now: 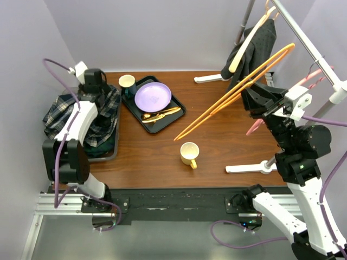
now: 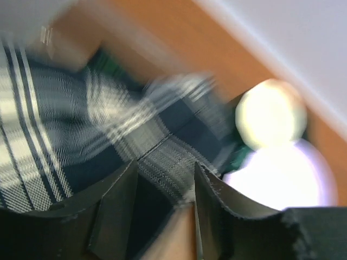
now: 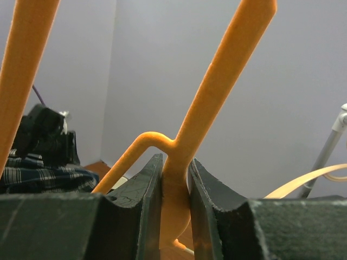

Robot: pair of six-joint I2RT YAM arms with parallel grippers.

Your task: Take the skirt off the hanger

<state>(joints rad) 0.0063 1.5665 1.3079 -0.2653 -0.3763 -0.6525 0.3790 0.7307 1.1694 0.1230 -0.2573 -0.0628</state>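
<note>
The right fingers (image 3: 149, 184) were clamped on the bare orange hanger (image 3: 217, 92), holding it raised over the surface (image 1: 217, 146) toward 3 o'clock. The skirt (image 1: 59, 111) lay heaped at 9 o'clock, apparently already off, the left fingers (image 2: 116, 200) parted just above it, gripping nothing.

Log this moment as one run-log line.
stage: skirt off hanger | skirt: heaped at left of table | left gripper: open above skirt | right gripper: shut on bare hanger, held aloft
</note>
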